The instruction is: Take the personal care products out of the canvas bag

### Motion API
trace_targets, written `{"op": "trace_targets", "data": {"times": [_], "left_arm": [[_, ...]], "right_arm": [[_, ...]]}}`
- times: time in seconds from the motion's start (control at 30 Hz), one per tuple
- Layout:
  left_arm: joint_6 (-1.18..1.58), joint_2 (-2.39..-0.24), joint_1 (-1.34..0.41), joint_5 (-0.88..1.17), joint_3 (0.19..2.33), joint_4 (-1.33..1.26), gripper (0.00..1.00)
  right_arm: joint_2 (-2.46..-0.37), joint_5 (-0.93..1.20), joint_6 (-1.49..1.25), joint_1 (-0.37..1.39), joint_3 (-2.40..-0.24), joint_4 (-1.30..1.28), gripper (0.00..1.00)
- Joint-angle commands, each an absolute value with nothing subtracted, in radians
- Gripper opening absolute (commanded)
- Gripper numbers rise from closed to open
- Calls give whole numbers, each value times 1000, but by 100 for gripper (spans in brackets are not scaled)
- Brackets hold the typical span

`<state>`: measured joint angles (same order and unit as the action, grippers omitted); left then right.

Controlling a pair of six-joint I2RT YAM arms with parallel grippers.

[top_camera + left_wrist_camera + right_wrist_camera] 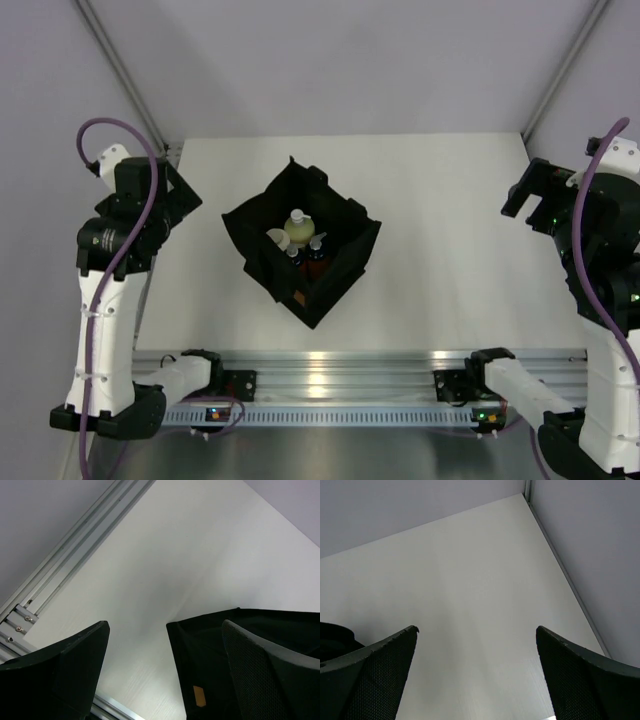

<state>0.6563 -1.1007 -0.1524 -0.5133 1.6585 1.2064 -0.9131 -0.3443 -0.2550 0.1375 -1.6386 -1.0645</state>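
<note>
The black canvas bag [300, 245] stands open in the middle of the table. Inside it I see a pale yellow-green bottle [298, 230], a cream-capped bottle [277, 237] and two darker orange bottles with white caps [316, 248] [294, 254]. My left gripper [183, 196] is open and empty, raised at the table's left side, apart from the bag. In the left wrist view the bag [260, 630] with its orange patch [199, 696] lies past the open gripper [165, 630]. My right gripper [522, 200] [476, 630] is open and empty, raised at the table's right side.
The white table [450, 220] ends at an aluminium rail [350, 368] in front, where the arm bases sit. Grey walls and slanted frame posts [120, 70] close in the back and sides. A dark shape [332, 640] shows at the left edge of the right wrist view.
</note>
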Motion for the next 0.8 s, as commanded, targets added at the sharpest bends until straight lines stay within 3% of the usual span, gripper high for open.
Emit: {"op": "trace_targets", "data": {"times": [0.0,0.27,0.4,0.53,0.77], "left_arm": [[658,-1071,-155,-526,1652,1190,98],[696,-1092,-155,-375,1726,1186,98],[781,-1094,-155,-194,1691,1186,98],[842,-1126,-155,38,1561,1180,92],[813,-1131,-155,87,1503,1126,84]], "right_arm": [[-913,-359,-264,153,-1669,-1071,99],[-925,-347,-275,153,-1669,-1071,99],[-949,-197,-271,153,-1664,-1071,100],[-986,-85,-282,153,-1667,-1069,99],[-999,26,-282,153,-1652,-1062,99]]}}
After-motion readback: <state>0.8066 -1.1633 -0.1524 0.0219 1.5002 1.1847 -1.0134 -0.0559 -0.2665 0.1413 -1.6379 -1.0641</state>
